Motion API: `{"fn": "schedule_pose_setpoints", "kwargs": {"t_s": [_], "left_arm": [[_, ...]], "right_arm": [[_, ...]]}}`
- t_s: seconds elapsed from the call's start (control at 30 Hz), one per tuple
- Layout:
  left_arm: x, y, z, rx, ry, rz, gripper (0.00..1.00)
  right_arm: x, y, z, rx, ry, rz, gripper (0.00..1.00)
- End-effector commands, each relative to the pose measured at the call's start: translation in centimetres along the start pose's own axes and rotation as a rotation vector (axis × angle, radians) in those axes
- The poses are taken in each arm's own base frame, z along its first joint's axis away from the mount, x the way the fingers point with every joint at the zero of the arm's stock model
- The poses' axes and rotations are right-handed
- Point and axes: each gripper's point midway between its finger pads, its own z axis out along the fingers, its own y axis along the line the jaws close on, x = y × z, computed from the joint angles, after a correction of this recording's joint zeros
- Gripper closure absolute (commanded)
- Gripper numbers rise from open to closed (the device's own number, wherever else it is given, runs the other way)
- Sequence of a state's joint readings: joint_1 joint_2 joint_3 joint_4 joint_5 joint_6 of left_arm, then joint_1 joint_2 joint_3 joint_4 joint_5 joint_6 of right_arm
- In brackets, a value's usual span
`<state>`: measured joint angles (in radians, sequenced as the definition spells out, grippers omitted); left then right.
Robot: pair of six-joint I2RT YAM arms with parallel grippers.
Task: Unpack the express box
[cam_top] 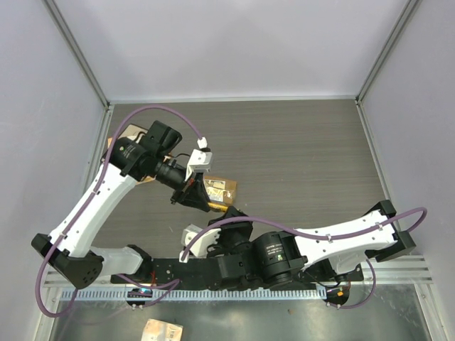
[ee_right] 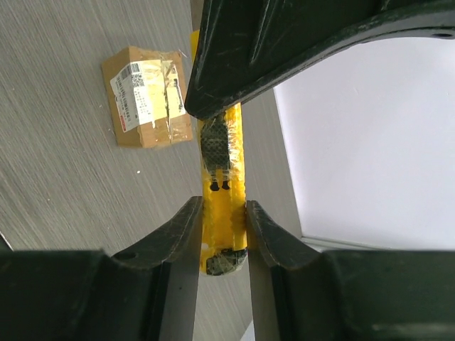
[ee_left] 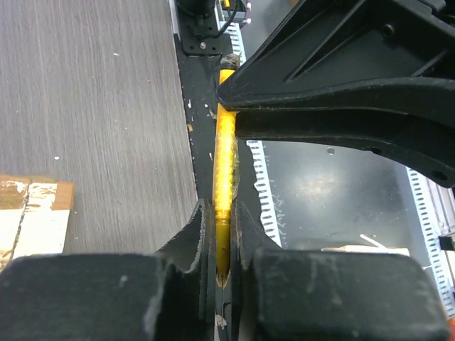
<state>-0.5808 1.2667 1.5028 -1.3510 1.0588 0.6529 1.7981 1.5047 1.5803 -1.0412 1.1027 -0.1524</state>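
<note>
Nearest the arm bases: right pincer [ee_right: 224, 213] clamped on the butt end of the yellow utility knife [ee_right: 222, 177], just short of the black slider. A bit further along, left pincer [ee_left: 222, 220] squeezed shut on the thin edge of that same knife. So, held off the counter [cam_top: 306, 156] by both at once. Looks like a handover or a blade-setting move, hard to say which. Can't tell if any blade is out either.

Tips for doing this bit right:
- Keep one grip solid until the other fully owns the knife. Never loosen both together.
- Pull straight along the handle, no twisting.
- Stay clear of the slider unless pushing it on purpose.

Beyond the knife: express box [ee_right: 148, 96] lying flat on the counter, label and tape facing up, flaps taped shut, near the pincers but touched by neither. Probably next: line up with the tape seam and go shallow.

Head count: two pincers, one knife, three boxes.
</note>
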Motion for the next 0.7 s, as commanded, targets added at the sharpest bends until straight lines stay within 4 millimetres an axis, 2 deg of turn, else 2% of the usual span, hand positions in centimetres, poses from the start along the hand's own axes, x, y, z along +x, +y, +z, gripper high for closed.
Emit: {"fn": "schedule_pose_setpoints", "kwargs": {"t_s": [0.0, 0.1, 0.13, 0.23, 0.3, 0.37, 0.4, 0.43, 0.53, 0.63, 0.67], "left_arm": [[3.0, -4.9, -1.3, 0.061, 0.141, -0.223, 1.00], [2.8, -4.8, -1.4, 0.053, 0.143, -0.217, 1.00], [2.6, -4.8, -1.5, 0.053, 0.139, -0.214, 1.00], [1.9, -4.6, -1.4, 0.056, 0.129, -0.211, 1.00], [1.1, -4.2, -1.4, 0.054, 0.106, -0.206, 1.00], [-0.6, -3.3, -1.3, 0.024, 0.062, -0.194, 1.00], [-1.6, -3.0, -1.4, 0.010, 0.035, -0.176, 1.00], [-2.4, -2.7, -1.5, 0.000, 0.015, -0.170, 1.00], [-5.5, -1.6, -1.8, -0.046, -0.058, -0.158, 1.00], [-7.8, -0.5, -2.4, -0.082, -0.122, -0.164, 1.00], [-8.9, -0.3, -2.8, -0.098, -0.163, -0.152, 1.00]], "right_arm": [[-1.0, -2.9, -1.2, 0.067, -0.039, 0.075, 0.99], [-0.8, -3.1, -1.2, 0.086, -0.035, 0.079, 0.99], [-0.6, -3.8, -1.3, 0.125, -0.029, 0.089, 0.83], [-0.2, -5.4, -1.8, 0.186, -0.040, 0.182, 0.57], [-0.4, -7.8, -3.3, 0.162, -0.100, 0.396, 0.46], [-0.7, -9.1, -4.3, 0.095, -0.166, 0.592, 0.38], [-0.1, -11.5, -5.7, 0.069, -0.232, 0.746, 0.31], [-0.4, -11.4, -6.2, 0.000, -0.278, 0.808, 0.29], [1.3, -13.2, -7.7, -0.063, -0.373, 1.018, 0.23], [2.4, -13.3, -8.6, -0.130, -0.424, 1.145, 0.18], [2.2, -12.5, -8.6, -0.167, -0.441, 1.161, 0.17]]}}
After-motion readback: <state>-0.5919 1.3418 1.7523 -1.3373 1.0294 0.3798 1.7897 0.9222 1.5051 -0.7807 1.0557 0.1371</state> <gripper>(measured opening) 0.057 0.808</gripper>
